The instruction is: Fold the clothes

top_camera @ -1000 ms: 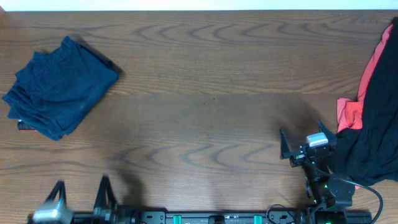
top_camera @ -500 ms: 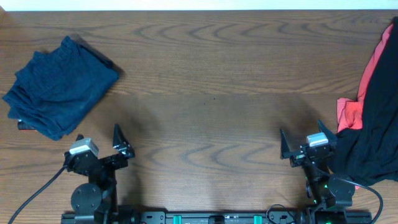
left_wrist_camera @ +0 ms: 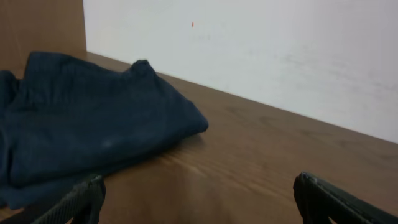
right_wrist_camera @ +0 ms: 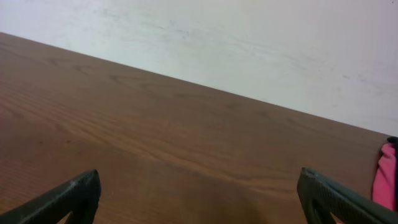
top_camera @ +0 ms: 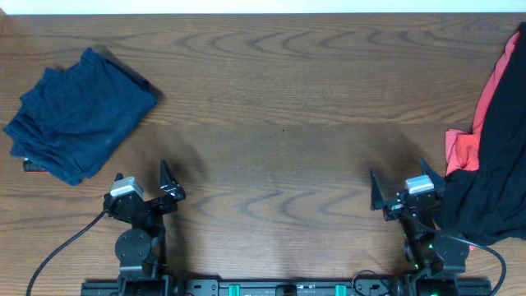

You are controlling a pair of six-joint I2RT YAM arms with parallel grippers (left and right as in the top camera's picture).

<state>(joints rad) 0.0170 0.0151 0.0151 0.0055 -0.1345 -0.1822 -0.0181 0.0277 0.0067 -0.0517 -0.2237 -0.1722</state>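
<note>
A folded stack of dark navy-blue clothes [top_camera: 78,119] lies at the table's far left; it also shows in the left wrist view [left_wrist_camera: 81,124]. A loose pile of black clothes [top_camera: 497,164] with a coral-red garment [top_camera: 464,148] lies at the right edge; a bit of the coral-red garment shows in the right wrist view [right_wrist_camera: 387,177]. My left gripper [top_camera: 143,176] is open and empty near the front edge, below and right of the navy stack. My right gripper [top_camera: 398,182] is open and empty, just left of the black pile.
The wooden table [top_camera: 279,99] stretches between the two piles. A white wall [right_wrist_camera: 249,43] stands behind its far edge. Arm bases and cables sit along the front edge [top_camera: 288,288].
My left arm has come up from the bottom left edge and moved right and forward to its place near the front edge. The right arm and the clothes have not moved.
</note>
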